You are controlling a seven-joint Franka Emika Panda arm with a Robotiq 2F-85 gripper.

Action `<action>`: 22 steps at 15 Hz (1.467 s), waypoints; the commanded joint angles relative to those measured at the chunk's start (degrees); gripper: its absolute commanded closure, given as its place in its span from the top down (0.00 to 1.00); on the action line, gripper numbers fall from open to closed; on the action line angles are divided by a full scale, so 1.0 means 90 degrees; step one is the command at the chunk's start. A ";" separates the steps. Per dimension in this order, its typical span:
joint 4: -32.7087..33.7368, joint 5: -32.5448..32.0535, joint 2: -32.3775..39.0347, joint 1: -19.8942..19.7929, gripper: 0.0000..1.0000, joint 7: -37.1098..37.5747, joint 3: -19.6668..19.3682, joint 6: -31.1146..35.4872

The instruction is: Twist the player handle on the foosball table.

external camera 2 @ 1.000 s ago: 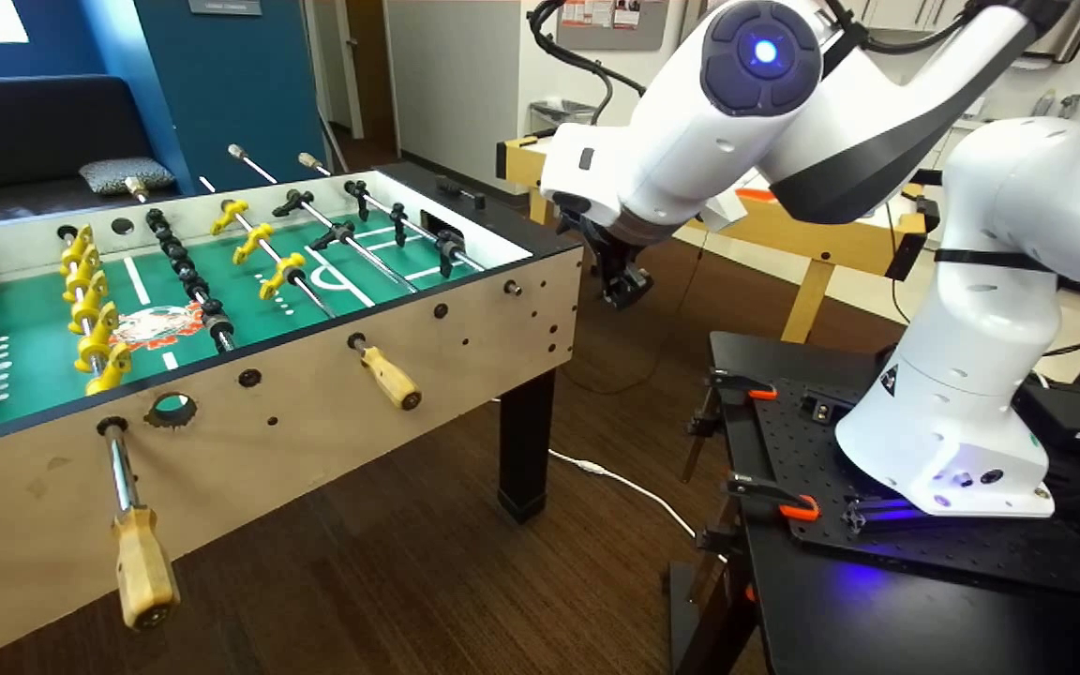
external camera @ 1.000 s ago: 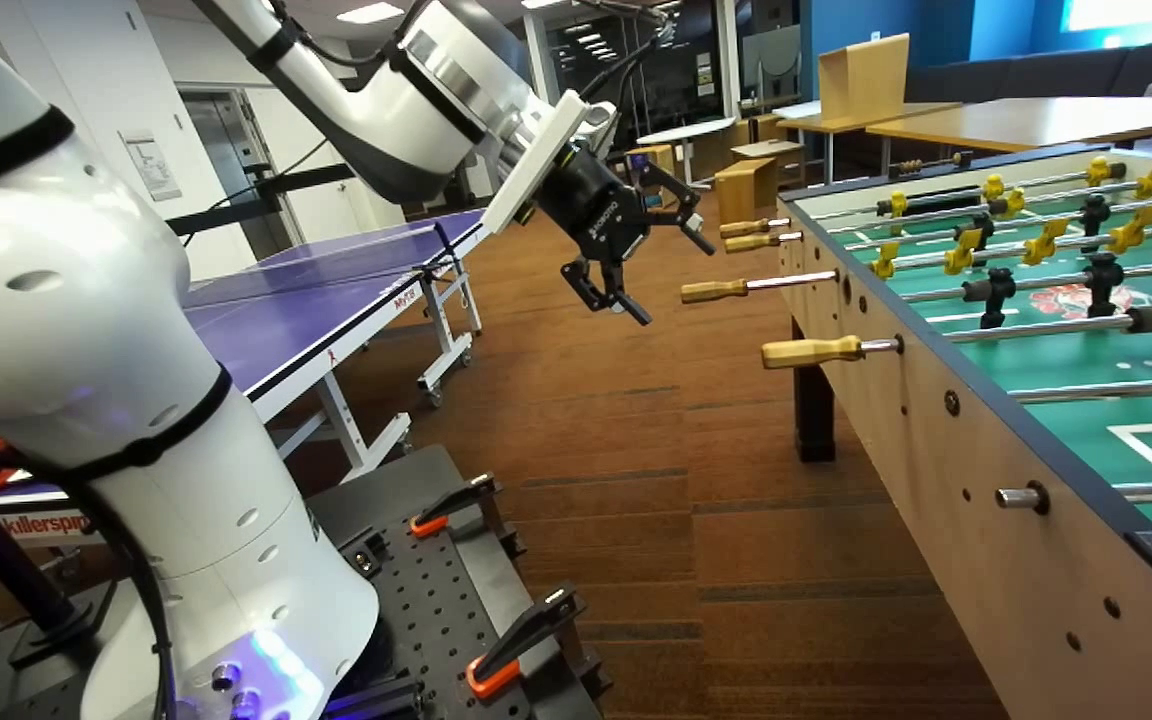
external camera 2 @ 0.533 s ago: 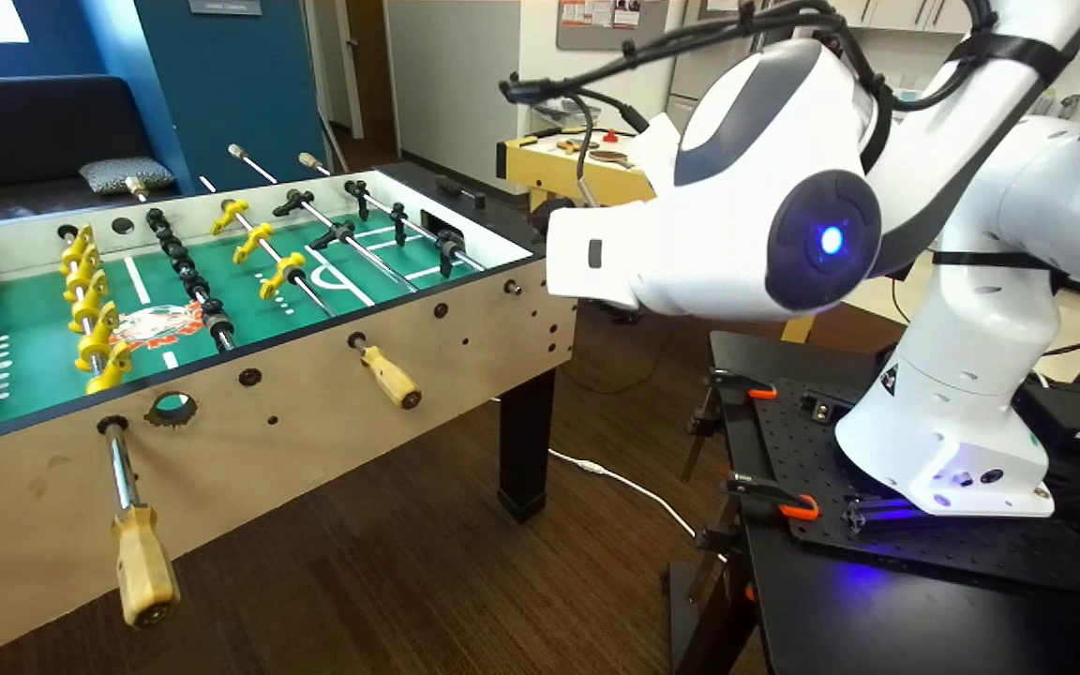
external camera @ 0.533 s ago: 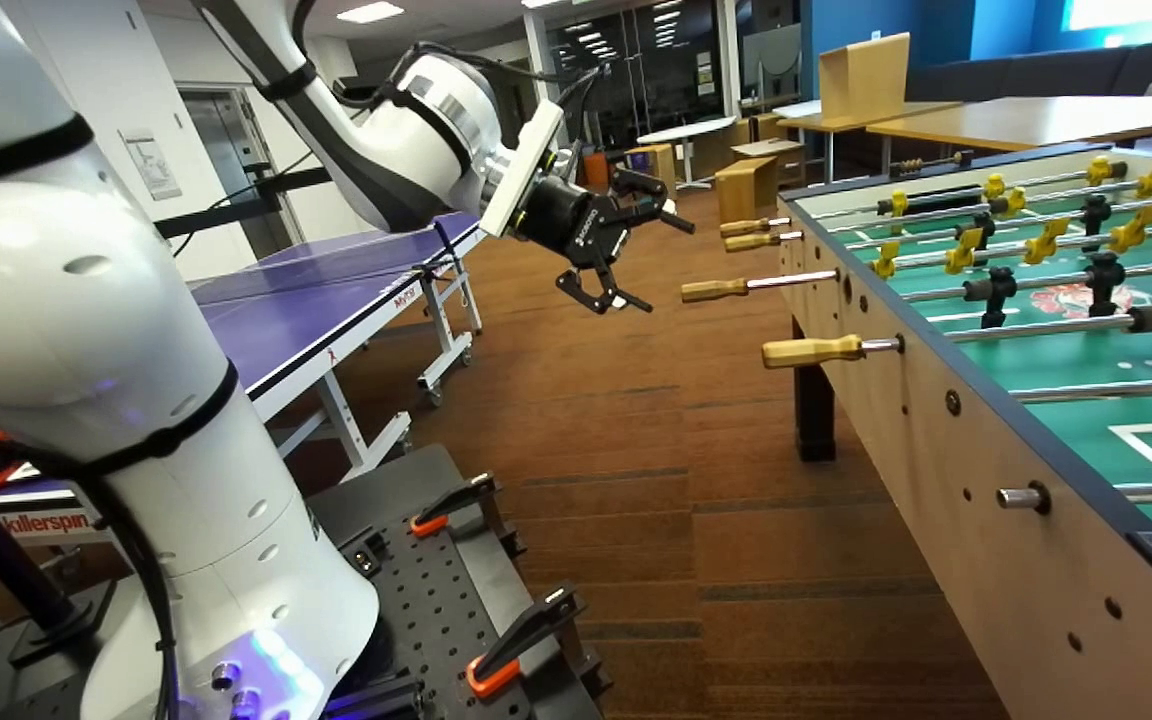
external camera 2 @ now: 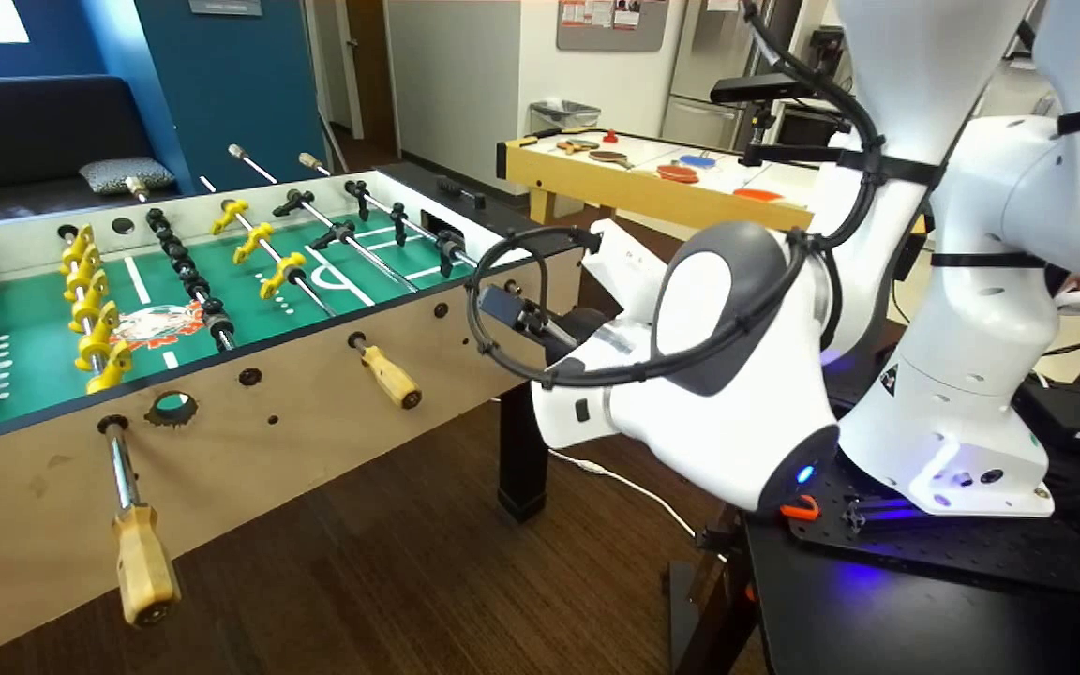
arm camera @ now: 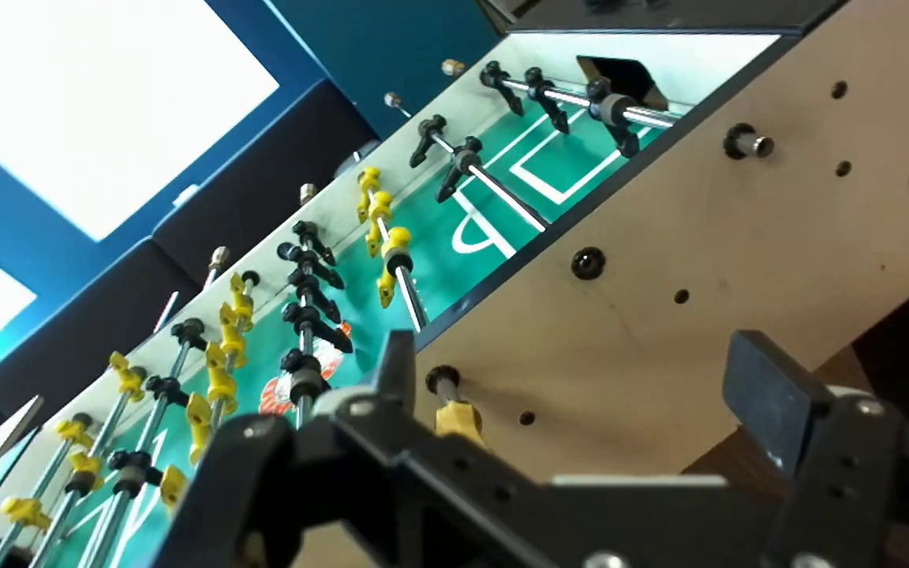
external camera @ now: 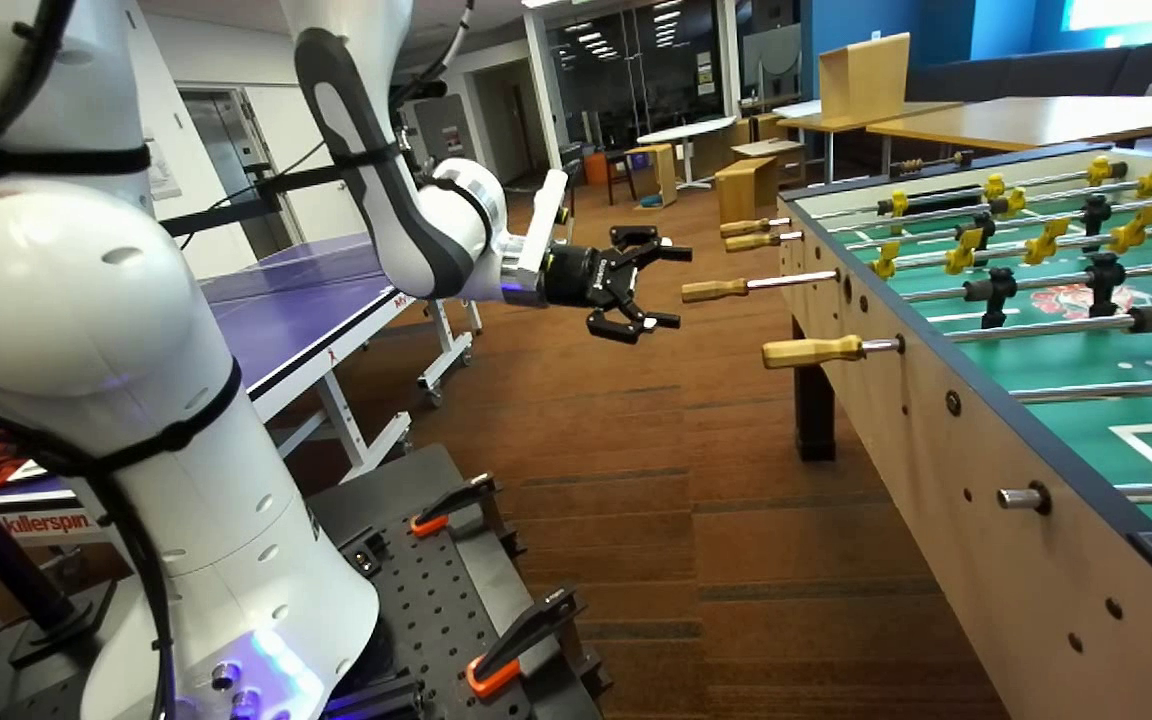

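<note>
1. Leftmost in an exterior view, you have one white arm [external camera: 136, 330].
2. Next, two clamps [external camera: 528, 636].
3. Then your one gripper [external camera: 674, 288], its two fingers [external camera: 676, 254] spread wide.
4. Four wooden handles [external camera: 811, 352] follow (your wrist view has one partly hidden behind the gripper), pointing out toward your arm's side, long axes nearly level, in line with their rods [external camera: 791, 280].
5. Rightmost, one foosball table [external camera: 936, 450], whose side they jut from.

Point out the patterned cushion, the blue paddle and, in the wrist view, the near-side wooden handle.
Patterned cushion [external camera 2: 112, 172], in an exterior view, on its front.
Blue paddle [external camera 2: 697, 161], in an exterior view, on its flat blade.
Near-side wooden handle [arm camera: 458, 420], in the wrist view, on its upper end.
</note>
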 commanded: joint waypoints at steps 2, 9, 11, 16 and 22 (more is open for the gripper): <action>0.0447 -0.1187 0.1334 0.0247 1.00 -0.0277 -0.0165 -0.1130; 0.0710 -0.2717 0.2675 0.0312 1.00 -0.1564 -0.0627 -0.2269; 0.0638 -0.2598 0.2613 0.0149 1.00 -0.1326 -0.0444 -0.2152; 0.0808 -0.2546 0.2847 0.0274 1.00 -0.2173 -0.0558 -0.2281; 0.1261 -0.2734 0.3227 0.0548 1.00 -0.4559 -0.0701 -0.2133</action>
